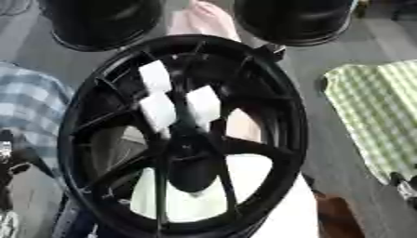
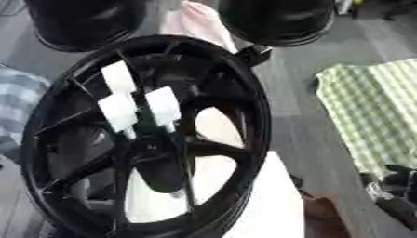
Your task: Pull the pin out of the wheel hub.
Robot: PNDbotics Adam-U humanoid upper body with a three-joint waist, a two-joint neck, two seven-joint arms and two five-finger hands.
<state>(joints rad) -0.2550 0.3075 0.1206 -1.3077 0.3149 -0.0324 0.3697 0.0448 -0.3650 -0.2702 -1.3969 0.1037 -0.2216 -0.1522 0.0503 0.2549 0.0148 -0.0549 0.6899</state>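
Note:
A black spoked wheel hub [image 1: 269, 107] fills the middle of both views, tilted with its face toward me. Three white blocks sit on the spokes above its centre: one high [image 1: 155, 76], one lower left [image 1: 159, 111], one lower right [image 1: 204, 104]. I cannot tell which of them is the pin. My left hand [image 1: 10, 158] shows as a dark shape at the lower left edge, apart from the rim. My right hand [image 2: 395, 195] shows at the lower right edge, well clear of the hub. Neither hand touches the hub.
The hub rests on a white surface [image 1: 285, 214]. Two more black wheels [image 1: 106, 23] [image 1: 297, 18] stand behind it, with a pink thing [image 1: 208, 21] between them. A green checked cloth [image 1: 374, 111] lies to the right, a blue checked cloth [image 1: 29, 107] to the left.

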